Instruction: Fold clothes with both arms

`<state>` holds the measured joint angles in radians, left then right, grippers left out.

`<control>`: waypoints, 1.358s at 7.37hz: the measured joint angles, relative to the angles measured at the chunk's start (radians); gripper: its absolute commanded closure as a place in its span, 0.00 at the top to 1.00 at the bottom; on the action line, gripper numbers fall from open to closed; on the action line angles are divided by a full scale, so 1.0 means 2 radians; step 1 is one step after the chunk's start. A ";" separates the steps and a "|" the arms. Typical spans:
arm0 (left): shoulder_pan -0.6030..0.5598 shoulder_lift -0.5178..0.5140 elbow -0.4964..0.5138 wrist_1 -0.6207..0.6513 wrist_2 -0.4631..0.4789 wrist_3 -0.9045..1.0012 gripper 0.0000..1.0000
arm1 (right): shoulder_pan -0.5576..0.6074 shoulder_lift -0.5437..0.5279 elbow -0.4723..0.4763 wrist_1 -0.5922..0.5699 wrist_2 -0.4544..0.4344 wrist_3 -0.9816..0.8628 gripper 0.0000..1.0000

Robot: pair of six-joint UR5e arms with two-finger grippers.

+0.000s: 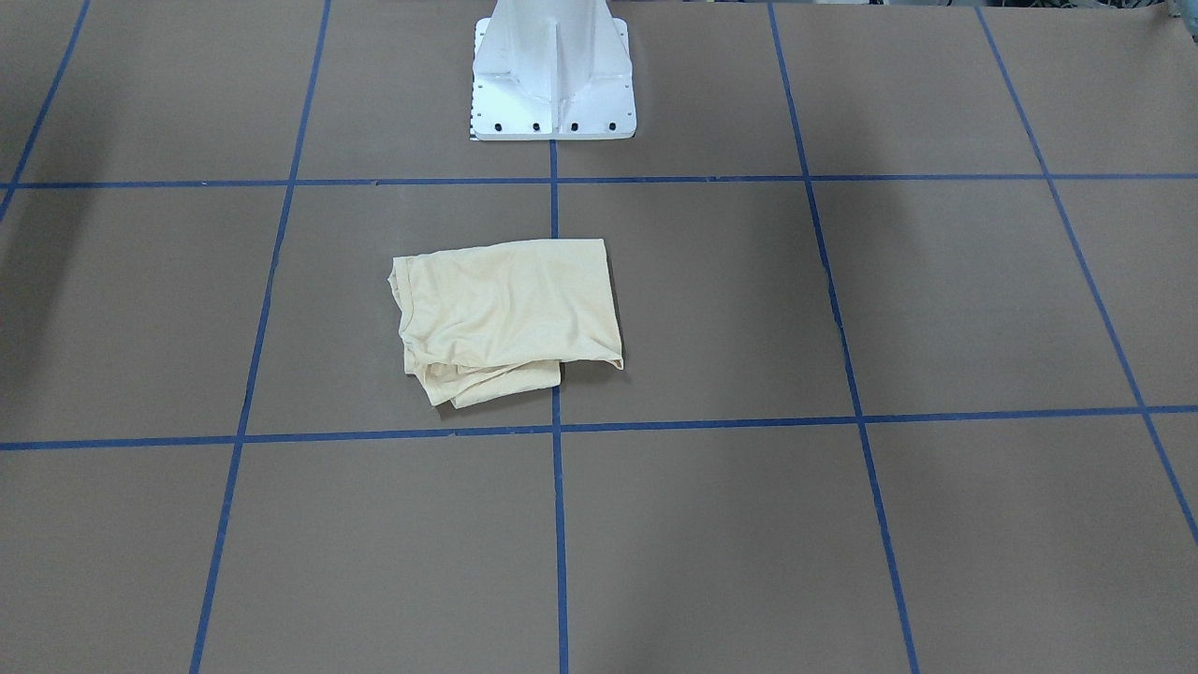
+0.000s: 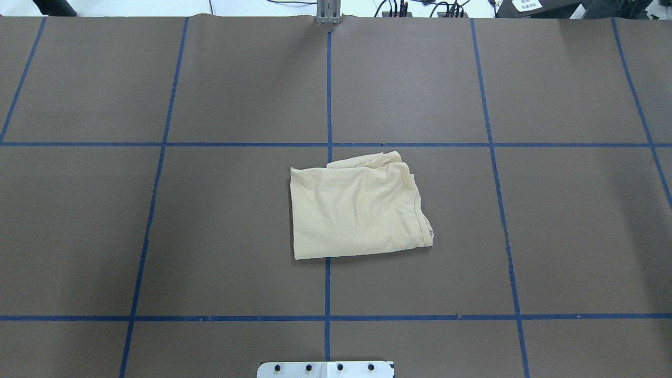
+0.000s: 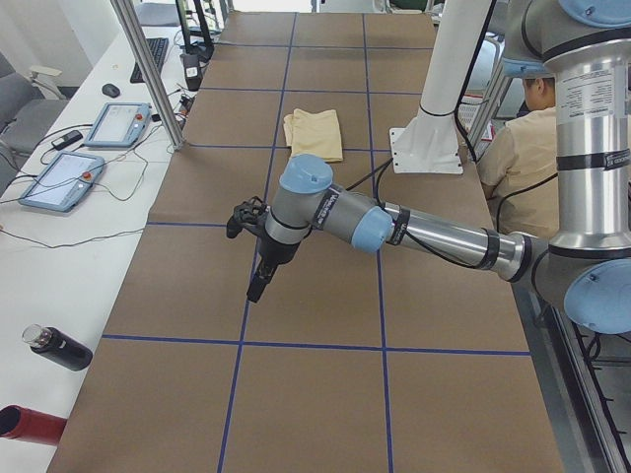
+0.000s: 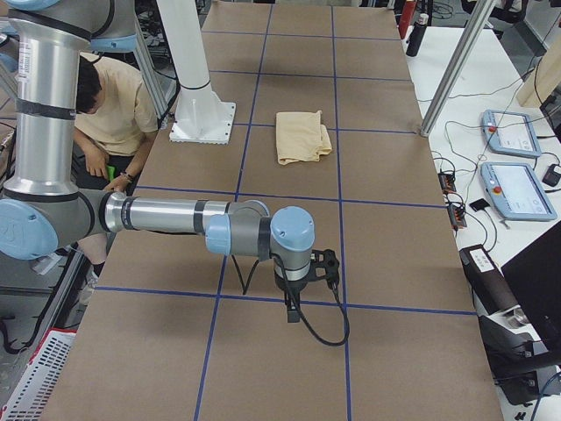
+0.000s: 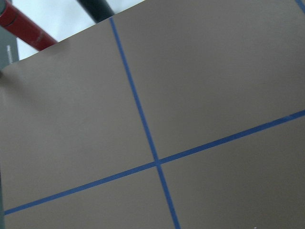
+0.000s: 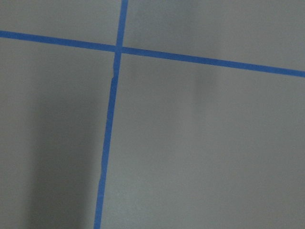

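**Soft shirt lying folded**

Front view: the shirt [image 1: 505,314] is lying folded mid-worktop [image 1: 842,524]; limp and light, it is likely wanting pinches at its layered corners.
Side views: the left tool [image 3: 256,291] and right tool [image 4: 294,314] are hovering well apart from it; whether either is gaping or closed, I cannot tell.

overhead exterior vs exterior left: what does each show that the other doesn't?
Overhead exterior only: the cream shirt seen closely enough to show bunched layers on its far edge; no arm in view.
Exterior left only: the left arm stretched over the table, the left gripper pointing down, apart from the shirt; a seated person, two teach pendants, a black bottle.
Both: the folded shirt, the white pedestal base, the blue tape grid.
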<state>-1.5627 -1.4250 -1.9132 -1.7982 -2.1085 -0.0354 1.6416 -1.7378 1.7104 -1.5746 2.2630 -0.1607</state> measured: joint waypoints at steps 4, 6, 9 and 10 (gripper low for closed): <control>-0.018 0.016 0.038 0.012 -0.096 0.037 1.00 | -0.010 0.000 0.016 0.003 0.027 0.067 1.00; -0.017 0.024 0.038 0.014 -0.105 0.035 1.00 | -0.029 -0.004 0.038 0.001 0.018 0.078 1.00; -0.017 0.035 0.050 0.016 -0.105 0.033 1.00 | -0.037 -0.012 0.044 0.005 0.015 0.075 1.00; -0.017 0.035 0.052 0.017 -0.105 0.033 1.00 | -0.037 -0.012 0.044 0.005 0.014 0.074 1.00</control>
<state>-1.5962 -1.3550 -1.8084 -1.7640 -2.3188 0.0300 1.5672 -1.7622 1.7987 -1.5641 2.2911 -0.0126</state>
